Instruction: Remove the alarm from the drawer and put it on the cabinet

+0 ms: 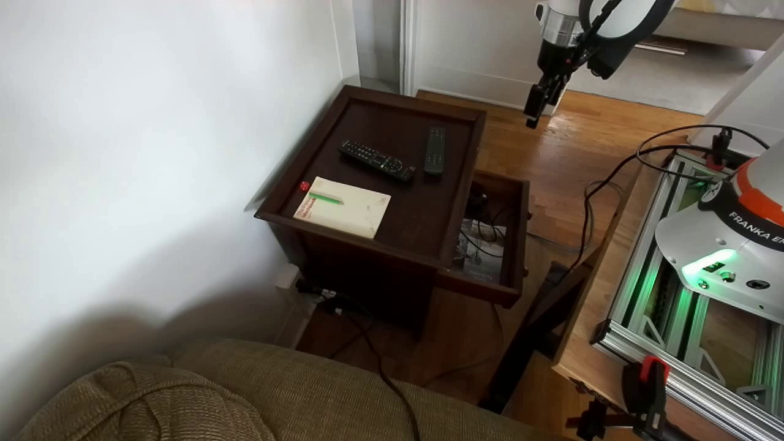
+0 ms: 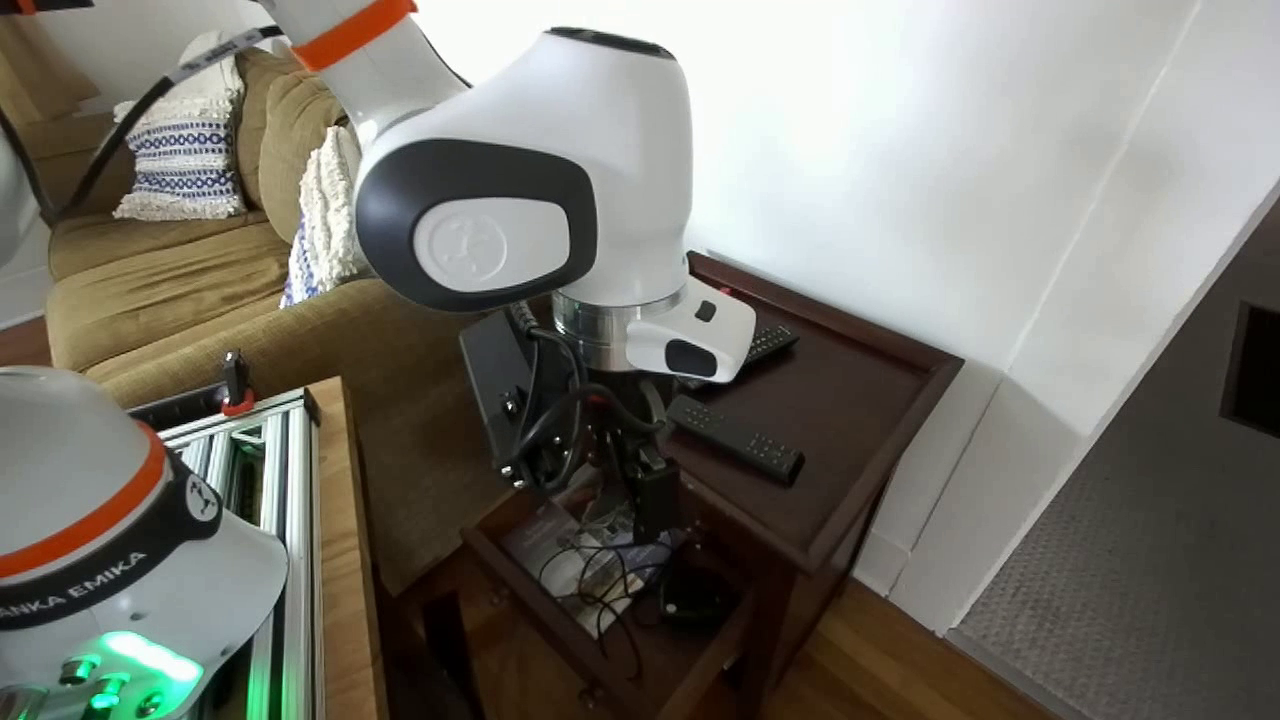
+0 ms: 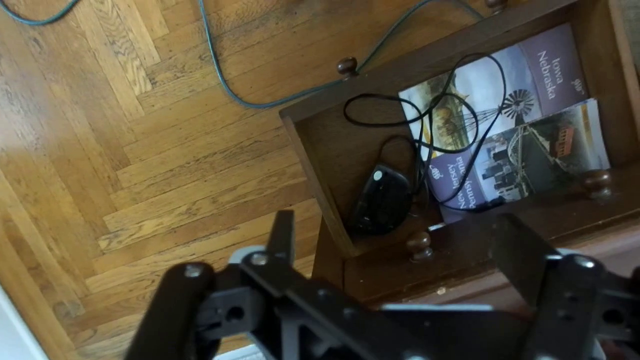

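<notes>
Cabinet point(image 1: 422, 214) stands low and dark, and look, its drawer point(image 3: 313, 172) juts right out! Higher up hangs the gripper point(image 3: 392, 230), jaws spread wide. On the cabinet top, a pale booklet point(image 1: 352, 213) lies near two black remotes point(image 1: 375, 160). There's the alarm point(image 3: 387, 202), down in the drawer near a corner! And a tiny red thing point(image 1: 305, 186) beside the booklet.

Wall point(image 1: 153, 92) near blown out in both exterior views, with soft shadow hugging the cabinet point(image 1: 383, 119) top's wall-side edge in an exterior view. Below the opposite edge, drawer point(image 1: 516, 242) dim, alarm point(image 2: 695, 598) almost black; glare on floor point(image 1: 563, 127) past a drawer-side corner. Wrist view: gripper point(image 3: 393, 227) out of focus, drawer behind sharper.
</notes>
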`<state>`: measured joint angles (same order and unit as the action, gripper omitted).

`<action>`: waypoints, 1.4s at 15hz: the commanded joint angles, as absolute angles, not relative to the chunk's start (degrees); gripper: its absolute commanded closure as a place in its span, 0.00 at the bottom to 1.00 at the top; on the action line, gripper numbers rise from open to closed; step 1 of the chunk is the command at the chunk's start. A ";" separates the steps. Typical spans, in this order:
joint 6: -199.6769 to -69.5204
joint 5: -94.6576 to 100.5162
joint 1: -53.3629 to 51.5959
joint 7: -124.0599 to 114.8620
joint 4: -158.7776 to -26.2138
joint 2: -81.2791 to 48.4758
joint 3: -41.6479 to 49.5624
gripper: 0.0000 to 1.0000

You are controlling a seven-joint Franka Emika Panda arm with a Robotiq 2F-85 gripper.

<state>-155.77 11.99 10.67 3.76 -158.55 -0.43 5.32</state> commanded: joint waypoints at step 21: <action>-197.10 10.77 11.79 7.80 -146.60 -49.71 -1.12 0.00</action>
<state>-192.90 11.12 10.97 7.06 -151.30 -43.58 -0.83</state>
